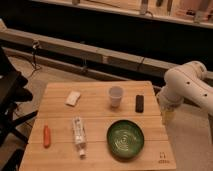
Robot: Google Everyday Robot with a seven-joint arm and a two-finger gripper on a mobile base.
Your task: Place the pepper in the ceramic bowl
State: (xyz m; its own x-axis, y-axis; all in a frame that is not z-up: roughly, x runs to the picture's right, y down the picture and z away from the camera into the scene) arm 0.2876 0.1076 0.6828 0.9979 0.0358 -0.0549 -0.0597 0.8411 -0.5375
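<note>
A small orange-red pepper lies near the left front edge of the wooden table. A green ceramic bowl sits at the front right of the table, empty. My white arm hangs beside the table's right edge. My gripper points down just off the right edge of the table, level with the bowl's far side and far from the pepper. It holds nothing that I can see.
A clear plastic bottle lies between pepper and bowl. A white cup and a black object stand behind the bowl. A white sponge lies at the back left. A black chair stands at the left.
</note>
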